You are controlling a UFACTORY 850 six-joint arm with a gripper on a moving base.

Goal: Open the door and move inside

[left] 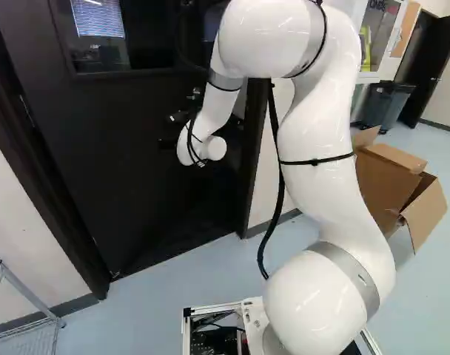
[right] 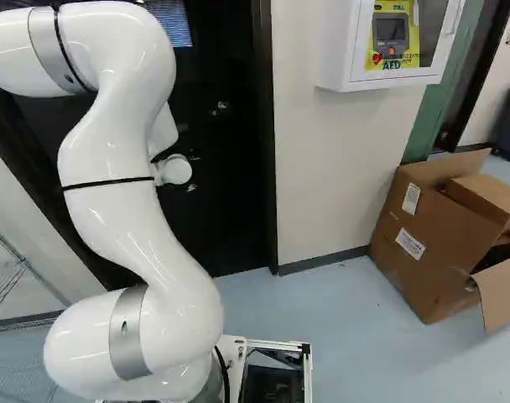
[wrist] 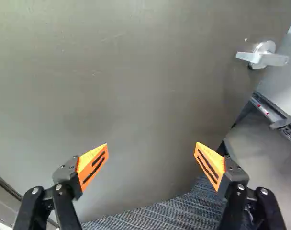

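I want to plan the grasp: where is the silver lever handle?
In the wrist view, the silver lever handle sits on the door near its edge, ahead of the open gripper and off to one side, not between its fingers.

From behind the arm (left: 321,185), left and right, we look ahead and down, both views sharing the door (left: 121,163); at the wrist we face it closely.

Office or lab building, corridor or workroom, cannot tell which: wall-mounted defibrillator cabinet (right: 340,46), dark door (left: 99,163) with window, smooth blue-grey floor (right: 347,327), metal wire rack (left: 31,294), grey bin (left: 386,107), open cardboard box (right: 435,239), striped carpet (wrist: 155,218) past door.
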